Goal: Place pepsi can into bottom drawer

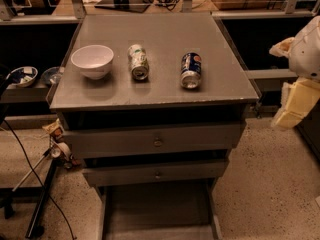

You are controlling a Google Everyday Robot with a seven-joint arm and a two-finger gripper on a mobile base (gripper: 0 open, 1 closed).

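Observation:
The pepsi can (191, 70), dark blue with silver ends, lies on its side on the grey cabinet top (160, 34), right of centre. At the bottom of the cabinet, the bottom drawer (155, 209) is pulled out as a shallow grey tray with nothing in it. My gripper (292, 104), cream and white, hangs at the right edge of the camera view. It is well to the right of the cabinet, apart from the can and well above the level of the cabinet top.
A green-and-white can (138, 61) lies left of the pepsi can, and a white bowl (93, 60) stands further left. Two upper drawers with round knobs (157, 142) stick out slightly. Cables and a stand (40, 204) cross the floor at the left.

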